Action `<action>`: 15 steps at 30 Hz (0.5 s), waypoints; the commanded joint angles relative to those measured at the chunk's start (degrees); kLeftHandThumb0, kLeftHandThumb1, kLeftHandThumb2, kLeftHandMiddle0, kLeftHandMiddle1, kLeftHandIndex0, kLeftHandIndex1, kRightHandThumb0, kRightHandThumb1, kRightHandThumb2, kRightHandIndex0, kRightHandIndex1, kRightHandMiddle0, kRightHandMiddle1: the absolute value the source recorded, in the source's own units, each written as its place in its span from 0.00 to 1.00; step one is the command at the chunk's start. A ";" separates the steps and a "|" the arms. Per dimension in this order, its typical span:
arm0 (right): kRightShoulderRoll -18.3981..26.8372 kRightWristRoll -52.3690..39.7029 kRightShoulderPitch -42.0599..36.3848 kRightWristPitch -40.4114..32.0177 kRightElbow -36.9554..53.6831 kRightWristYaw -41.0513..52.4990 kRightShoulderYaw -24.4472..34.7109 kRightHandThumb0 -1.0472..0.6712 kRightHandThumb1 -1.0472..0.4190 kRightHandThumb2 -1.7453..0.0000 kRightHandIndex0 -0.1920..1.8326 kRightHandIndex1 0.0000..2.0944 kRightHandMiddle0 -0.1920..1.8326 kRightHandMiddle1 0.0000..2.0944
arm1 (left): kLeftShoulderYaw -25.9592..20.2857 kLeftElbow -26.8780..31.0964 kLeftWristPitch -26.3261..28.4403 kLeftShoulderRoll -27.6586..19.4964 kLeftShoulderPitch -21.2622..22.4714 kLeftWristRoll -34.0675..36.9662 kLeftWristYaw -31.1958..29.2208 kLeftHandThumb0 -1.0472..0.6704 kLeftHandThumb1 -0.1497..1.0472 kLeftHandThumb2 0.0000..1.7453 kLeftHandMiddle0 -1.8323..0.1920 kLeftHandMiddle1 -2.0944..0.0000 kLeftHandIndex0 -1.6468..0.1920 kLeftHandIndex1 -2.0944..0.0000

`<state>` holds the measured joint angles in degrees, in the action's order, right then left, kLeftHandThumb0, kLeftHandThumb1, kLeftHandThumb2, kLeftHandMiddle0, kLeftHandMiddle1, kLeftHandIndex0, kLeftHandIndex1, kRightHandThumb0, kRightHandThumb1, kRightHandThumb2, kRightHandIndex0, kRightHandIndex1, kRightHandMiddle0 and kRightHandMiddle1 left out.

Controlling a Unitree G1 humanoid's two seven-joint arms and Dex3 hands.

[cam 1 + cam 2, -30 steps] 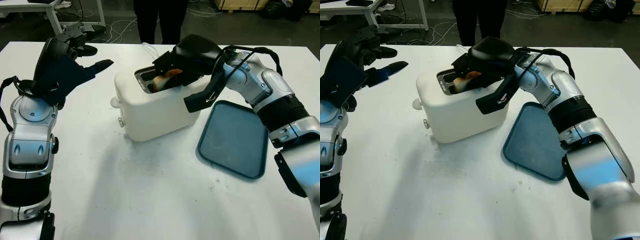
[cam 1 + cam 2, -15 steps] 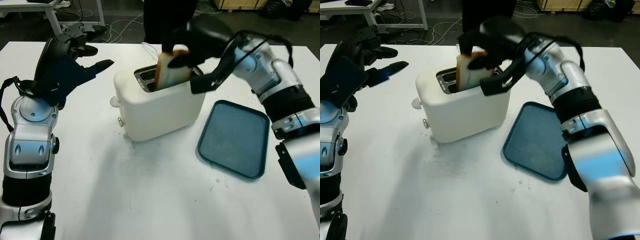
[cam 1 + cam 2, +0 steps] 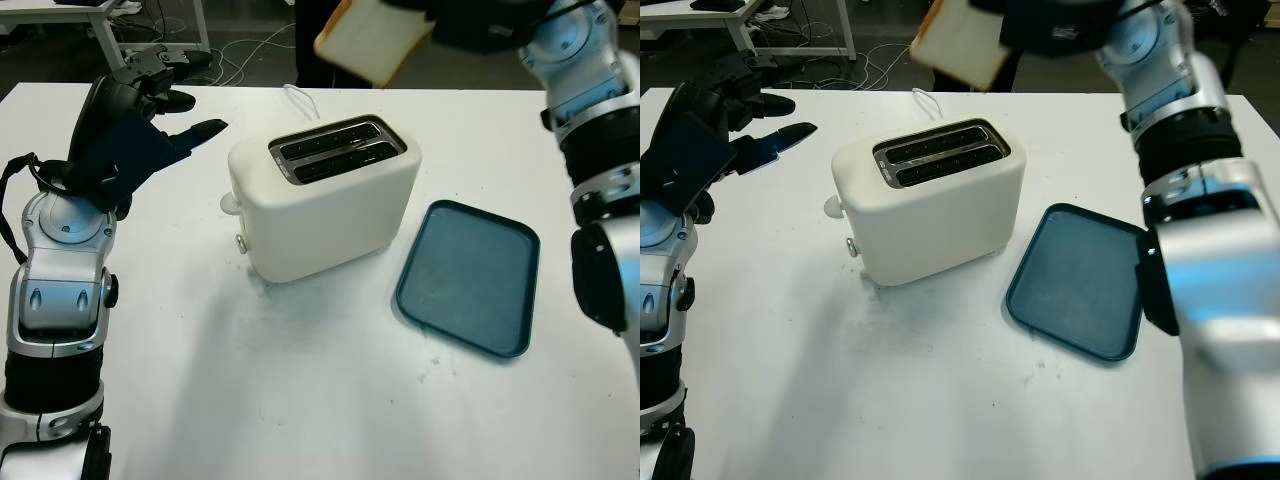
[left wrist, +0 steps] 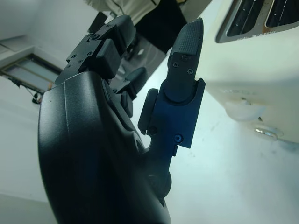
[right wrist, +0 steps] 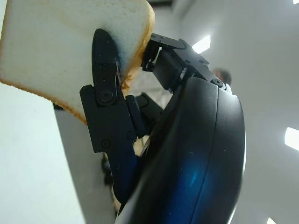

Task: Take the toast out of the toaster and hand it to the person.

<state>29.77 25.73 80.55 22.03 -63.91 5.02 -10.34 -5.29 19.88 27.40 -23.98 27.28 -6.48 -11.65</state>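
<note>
The right hand (image 3: 480, 25) is raised high above the far edge of the tabletop (image 3: 300, 400), and a slice of toast (image 3: 372, 38) is clamped between its black fingers (image 5: 106, 100). The toast is held in the air, tilted, well above and beyond the toaster (image 3: 325, 195), touching nothing but the hand. In the right wrist view one finger is seen pressed flat against the pale face of the slice, with the browned crust running along its edge.

The white toaster is set near the middle of the tabletop, toward the far edge, turned at a slight angle. Two slots are cut in its top, and nothing is seen standing up out of either. A round knob (image 3: 231, 205) is fixed on its left end, and a white cord (image 3: 298, 98) is led from behind it toward the far edge.

A dark blue tray (image 3: 468, 275) is laid on the tabletop just to the right of the toaster, near the right edge, and nothing is held in it.

The left hand (image 3: 150, 120) is held open above the far left corner of the tabletop, well apart from the toaster, and nothing is gripped by it.

A person in dark clothing (image 3: 320, 40) is partly seen beyond the far edge, behind the raised toast.
</note>
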 commanded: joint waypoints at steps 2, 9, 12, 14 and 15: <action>0.88 0.38 1.90 -4.74 -3.91 -3.70 0.23 0.33 0.09 0.76 0.60 0.83 0.48 0.83 | -0.26 0.09 -0.02 -0.19 -0.06 0.04 0.02 0.32 0.89 0.05 0.82 0.57 0.68 0.81; 1.67 -0.77 1.06 -11.41 -9.41 -12.20 1.71 0.36 0.09 0.77 0.55 0.83 0.43 0.81 | -0.34 0.05 0.14 -0.30 0.03 0.32 -0.27 0.33 0.89 0.05 0.82 0.57 0.69 0.82; 0.64 -3.42 -0.26 -13.47 -10.63 -13.45 4.35 0.40 0.09 0.77 0.52 0.83 0.37 0.83 | -0.38 -0.09 0.01 -0.39 -0.02 0.37 -0.39 0.33 0.89 0.05 0.82 0.57 0.69 0.81; -0.06 -4.42 -1.41 -13.60 -11.21 -13.38 5.21 0.38 0.09 0.78 0.48 0.83 0.28 0.78 | -0.43 -0.28 -0.26 -0.31 -0.02 0.45 -0.37 0.32 0.89 0.05 0.82 0.56 0.69 0.81; -0.63 -4.99 -1.82 -14.33 -11.58 -13.54 5.79 0.40 0.09 0.78 0.48 0.83 0.31 0.81 | -0.42 -0.30 -0.32 -0.32 -0.02 0.46 -0.40 0.32 0.89 0.05 0.82 0.56 0.69 0.81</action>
<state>30.46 22.04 80.16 9.05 -74.55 -7.72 -5.32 -5.40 19.79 27.40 -23.99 27.29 -6.36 -11.74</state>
